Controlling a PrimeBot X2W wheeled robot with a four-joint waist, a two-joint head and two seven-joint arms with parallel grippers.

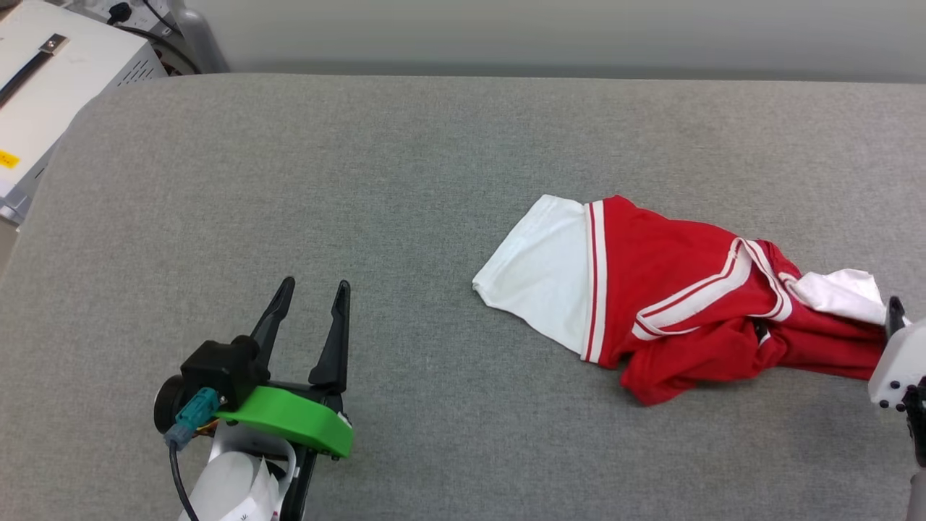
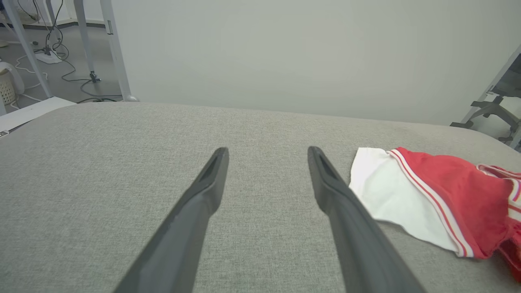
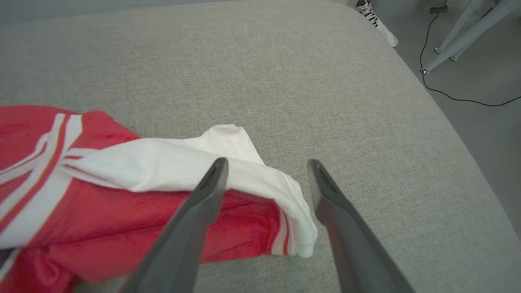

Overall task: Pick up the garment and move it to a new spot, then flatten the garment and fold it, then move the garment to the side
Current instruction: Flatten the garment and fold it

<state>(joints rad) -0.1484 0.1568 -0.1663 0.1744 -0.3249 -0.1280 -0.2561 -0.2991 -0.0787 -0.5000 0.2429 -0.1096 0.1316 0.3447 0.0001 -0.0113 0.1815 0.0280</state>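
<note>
**Fingers spread on both arms, jersey lying loose at the right**

Our right gripper (image 3: 267,160) is rising in the foreground of its wrist view, its two dark fingers standing wide apart and clamping nothing. One finger is crossing over the folded sleeve (image 3: 183,171) of the garment (image 3: 122,211), and the sleeve's hem is lying in the gap between the fingers. We cannot tell whether that finger is touching the cloth. Here we are also seeing the red body bunched and creased, with white stripes running across it.

From the head view we are getting the whole layout. The jersey is lying crumpled on the right part of the grey padded surface (image 1: 362,181), its flat sleeve (image 1: 542,268) spreading toward the middle. The left gripper (image 1: 316,284) is hovering well apart at the lower left. Its own wrist view is showing those fingers equally spread and empty over bare padding, with the flat sleeve lying just beside one finger.
</note>
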